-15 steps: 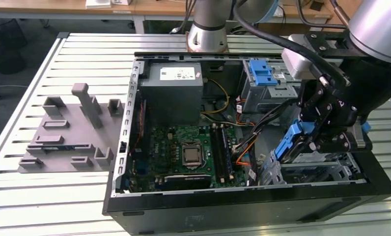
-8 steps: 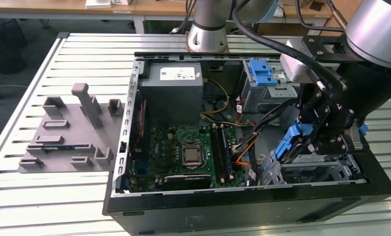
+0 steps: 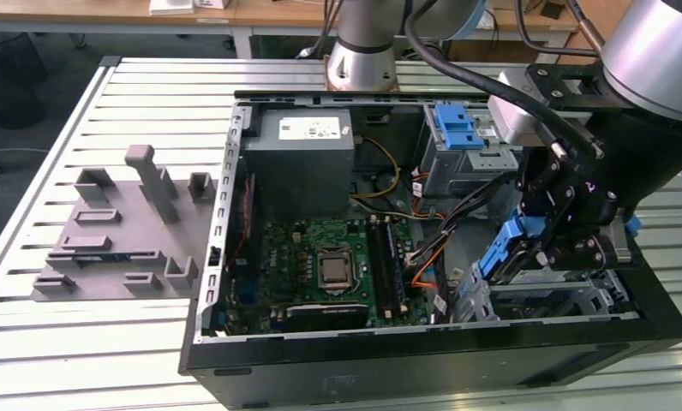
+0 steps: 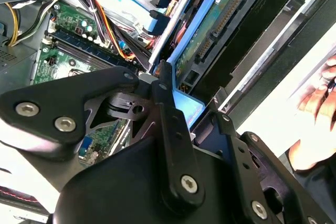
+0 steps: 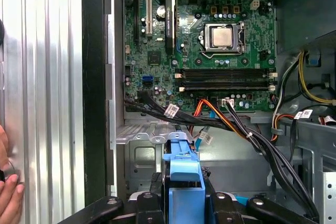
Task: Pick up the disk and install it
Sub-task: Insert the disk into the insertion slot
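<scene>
Honestly, the thing to watch here is how the disk (image 4: 212,27) lines up with the metal bay (image 3: 559,295) right below your pincer (image 5: 184,196). The pincer is clamped on the disk's blue frame, one finger on each side in the first wrist view, so the disk is in its grip and not lying anywhere.

Its long axis runs straight out from the fingertips, away from the wrist and down toward the bay. In the exterior view it looks tilted rather than plumb. I can't tell whether its far end touches the bay.

Looks-wise, it has a blue plastic frame round the edge, and the second wrist view shows the green circuit-board face with a black connector strip.

The cables (image 5: 252,135) and motherboard (image 5: 210,24) sit beyond the pincer's tip, beside the bay. A person's hand (image 4: 315,103) is just outside the case (image 3: 433,368) wall.
</scene>
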Tool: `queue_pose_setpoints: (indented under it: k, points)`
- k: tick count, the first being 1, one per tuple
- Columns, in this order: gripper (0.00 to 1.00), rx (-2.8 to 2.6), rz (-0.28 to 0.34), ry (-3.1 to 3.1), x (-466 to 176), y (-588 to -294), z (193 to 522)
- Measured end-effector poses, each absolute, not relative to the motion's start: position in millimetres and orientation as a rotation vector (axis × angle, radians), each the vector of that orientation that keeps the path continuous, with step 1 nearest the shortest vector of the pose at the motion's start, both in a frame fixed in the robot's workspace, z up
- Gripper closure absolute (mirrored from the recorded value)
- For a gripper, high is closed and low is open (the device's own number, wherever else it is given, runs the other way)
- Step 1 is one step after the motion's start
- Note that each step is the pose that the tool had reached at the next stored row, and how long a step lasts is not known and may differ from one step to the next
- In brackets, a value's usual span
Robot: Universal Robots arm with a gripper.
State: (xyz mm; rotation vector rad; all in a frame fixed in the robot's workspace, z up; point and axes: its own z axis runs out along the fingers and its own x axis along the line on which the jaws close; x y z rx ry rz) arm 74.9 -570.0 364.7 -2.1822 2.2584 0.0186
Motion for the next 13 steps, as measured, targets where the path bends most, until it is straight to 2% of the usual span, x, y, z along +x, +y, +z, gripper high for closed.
queue_pose_setpoints:
  k: [6,7,13]
  points:
    - [0.63,-2.182,0.019,2.258,74.9,-570.0,364.7]
    - [0.56,-2.182,0.018,2.258,74.9,-570.0,364.7]
    - [0.56,-2.182,0.019,2.258,74.9,-570.0,364.7]
